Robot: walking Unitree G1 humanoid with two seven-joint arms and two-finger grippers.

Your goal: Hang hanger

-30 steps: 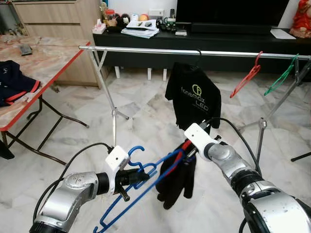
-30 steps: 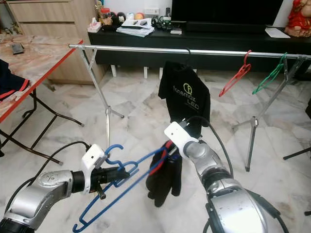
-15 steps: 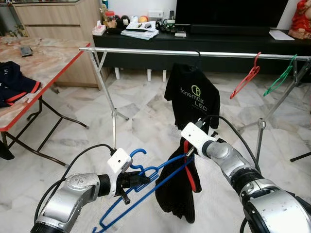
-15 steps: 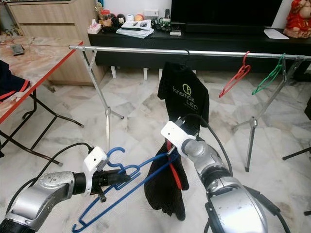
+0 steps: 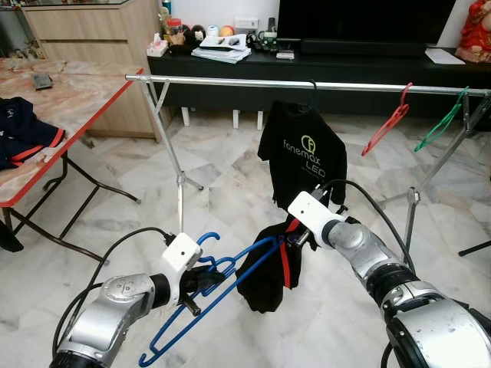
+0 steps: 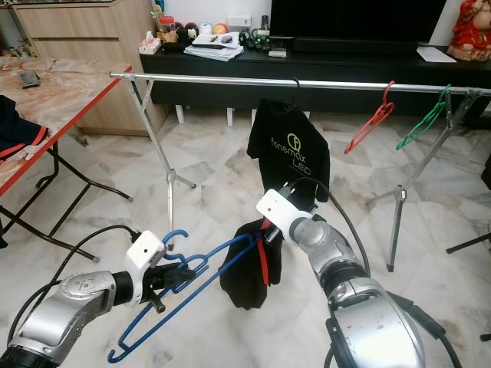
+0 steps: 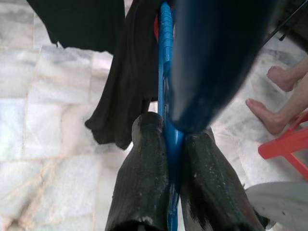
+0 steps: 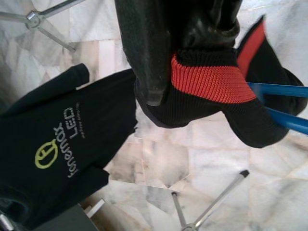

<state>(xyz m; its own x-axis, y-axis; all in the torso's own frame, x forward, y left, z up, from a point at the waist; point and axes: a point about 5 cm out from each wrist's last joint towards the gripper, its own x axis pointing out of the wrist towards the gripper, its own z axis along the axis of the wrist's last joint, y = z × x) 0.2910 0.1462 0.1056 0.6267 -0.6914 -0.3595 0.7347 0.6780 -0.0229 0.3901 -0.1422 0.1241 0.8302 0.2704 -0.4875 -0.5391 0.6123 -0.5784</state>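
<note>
Clamped on the neck of the blue hanger (image 5: pixel 205 287), the left gripper (image 5: pixel 201 280) holds it low over the marble floor (image 5: pixel 222 184), while the right gripper (image 5: pixel 294 236) pinches the red-trimmed collar of a black garment (image 5: pixel 270 261) draped over the hanger's far end. Between them and the silver rail (image 5: pixel 307 83) hangs a black printed T-shirt (image 5: pixel 303 157), with a red hanger (image 5: pixel 387 123) and a green hanger (image 5: pixel 441 123) further along to the right. A red-edged table (image 5: pixel 54 115) carrying dark clothing (image 5: pixel 23 134) stands at the left, and a person's bare feet (image 7: pixel 274 96) show in the left wrist view.
</note>
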